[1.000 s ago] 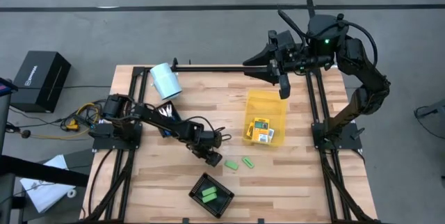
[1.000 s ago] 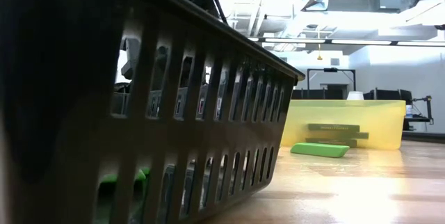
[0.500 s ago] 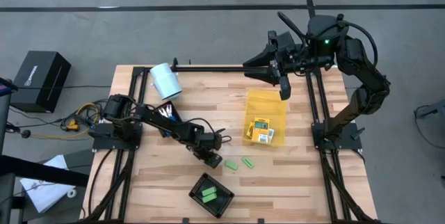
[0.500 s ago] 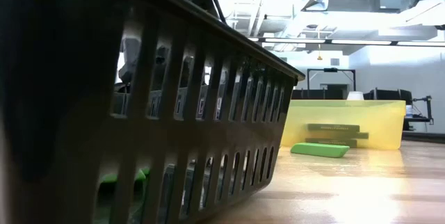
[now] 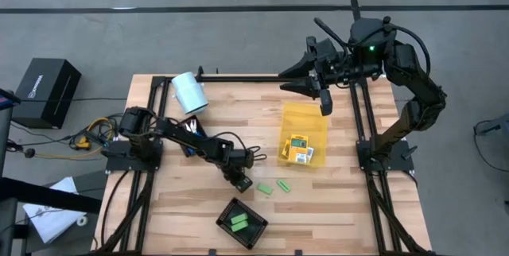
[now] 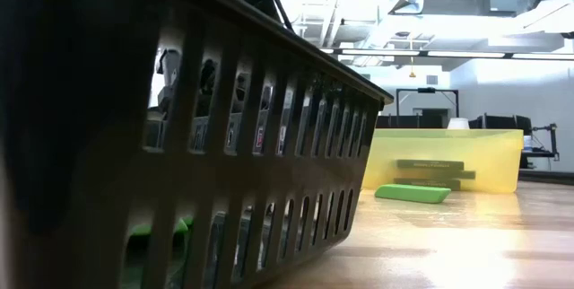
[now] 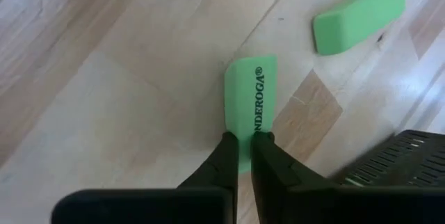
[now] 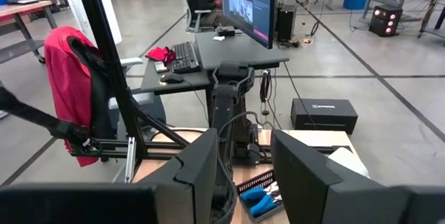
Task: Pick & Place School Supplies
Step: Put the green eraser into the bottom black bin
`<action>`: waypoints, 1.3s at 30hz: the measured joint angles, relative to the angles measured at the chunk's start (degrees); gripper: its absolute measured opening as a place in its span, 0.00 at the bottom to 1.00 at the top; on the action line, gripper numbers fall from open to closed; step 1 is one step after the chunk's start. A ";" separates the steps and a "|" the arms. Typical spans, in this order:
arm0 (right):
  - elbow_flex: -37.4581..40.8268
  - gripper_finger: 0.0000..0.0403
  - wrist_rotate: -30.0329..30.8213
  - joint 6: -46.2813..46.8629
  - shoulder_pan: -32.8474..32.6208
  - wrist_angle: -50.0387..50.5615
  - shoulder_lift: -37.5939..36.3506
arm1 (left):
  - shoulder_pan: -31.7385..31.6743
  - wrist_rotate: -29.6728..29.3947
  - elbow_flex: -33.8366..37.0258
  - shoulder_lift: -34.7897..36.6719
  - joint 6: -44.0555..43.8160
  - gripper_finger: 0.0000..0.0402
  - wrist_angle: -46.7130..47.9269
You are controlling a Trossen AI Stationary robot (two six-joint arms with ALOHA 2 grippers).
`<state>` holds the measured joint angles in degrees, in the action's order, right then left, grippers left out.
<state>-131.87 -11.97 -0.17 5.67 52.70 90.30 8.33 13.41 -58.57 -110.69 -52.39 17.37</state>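
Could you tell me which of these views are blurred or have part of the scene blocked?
Low view: the black tray looms out of focus, blocking most of the table. Left wrist view: the green eraser at the tips of the left gripper is sharp. High view: evenly lit, no glare.

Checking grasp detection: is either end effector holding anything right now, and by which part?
Left end effector is shut and holds nothing, its tips at one short end of a green eraser lying on the table. Right end effector, raised at the table's far edge, is open and holds nothing.
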 joint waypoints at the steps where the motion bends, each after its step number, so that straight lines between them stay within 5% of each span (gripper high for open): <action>1: 0.00 0.32 0.00 -0.04 0.04 -0.02 0.00 | -0.55 -0.63 0.00 -0.01 0.46 0.02 -0.05; 7: 0.00 0.32 0.00 -0.34 1.04 -1.80 0.00 | -4.38 -4.43 0.55 3.77 2.75 0.01 -1.11; 11: 0.00 0.32 0.00 -0.46 1.68 -2.61 0.00 | -6.11 -14.88 0.67 5.11 2.57 0.01 -1.06; 26: 0.00 0.32 -0.21 -0.28 2.38 -2.37 0.01 | -7.72 -13.38 0.45 12.18 4.93 0.00 -1.91; 39: 0.84 0.32 4.82 3.18 3.13 15.53 1.80 | -8.36 -10.38 0.31 17.06 11.46 0.04 -1.81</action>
<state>-131.03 -7.15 3.01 8.80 68.24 92.10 -0.03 3.03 -58.26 -93.62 -40.93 15.56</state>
